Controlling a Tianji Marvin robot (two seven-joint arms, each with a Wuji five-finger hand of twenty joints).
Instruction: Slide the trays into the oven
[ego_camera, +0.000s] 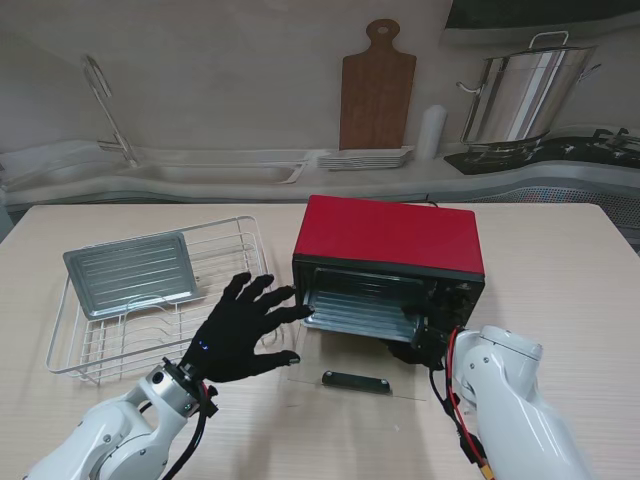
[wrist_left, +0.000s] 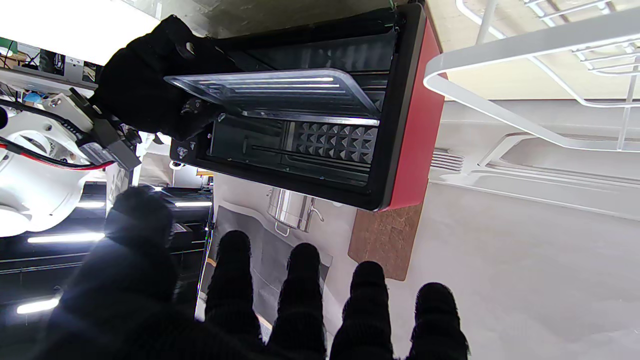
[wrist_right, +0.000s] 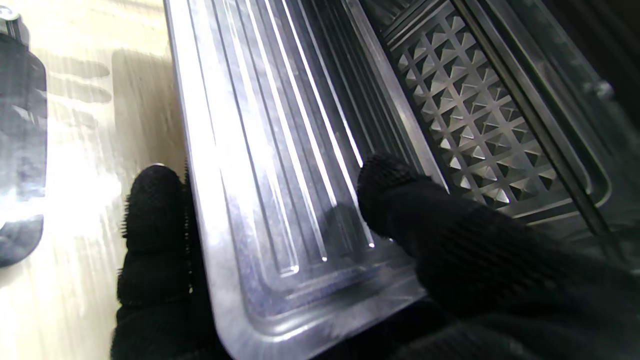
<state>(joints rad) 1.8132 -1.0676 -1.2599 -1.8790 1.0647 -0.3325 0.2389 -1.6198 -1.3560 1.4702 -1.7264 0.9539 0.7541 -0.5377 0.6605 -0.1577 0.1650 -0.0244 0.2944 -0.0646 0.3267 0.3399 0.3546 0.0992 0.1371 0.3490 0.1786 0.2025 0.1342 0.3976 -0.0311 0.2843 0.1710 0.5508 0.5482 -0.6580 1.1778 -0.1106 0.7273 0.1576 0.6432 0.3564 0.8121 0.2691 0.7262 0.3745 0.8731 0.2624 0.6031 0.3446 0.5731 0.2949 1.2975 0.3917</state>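
A red oven (ego_camera: 390, 235) stands mid-table with its glass door (ego_camera: 312, 362) folded flat toward me. A ribbed metal tray (ego_camera: 355, 312) sits part way into the oven mouth, its near edge sticking out. My right hand (ego_camera: 428, 337) is part closed on that tray's right near corner; in the right wrist view the thumb (wrist_right: 400, 200) presses on the tray (wrist_right: 260, 150) and a finger (wrist_right: 150, 210) hooks its rim. My left hand (ego_camera: 240, 330) is open and spread, its fingertips by the oven's left front edge. A second tray (ego_camera: 130, 270) lies in the wire rack (ego_camera: 240, 225).
The door's dark handle (ego_camera: 355, 382) lies on the table nearest me. The wire rack fills the table's left side. On the back counter are a faucet (ego_camera: 105, 100), a wooden board (ego_camera: 377, 90), stacked plates (ego_camera: 365, 158) and a steel pot (ego_camera: 520, 95).
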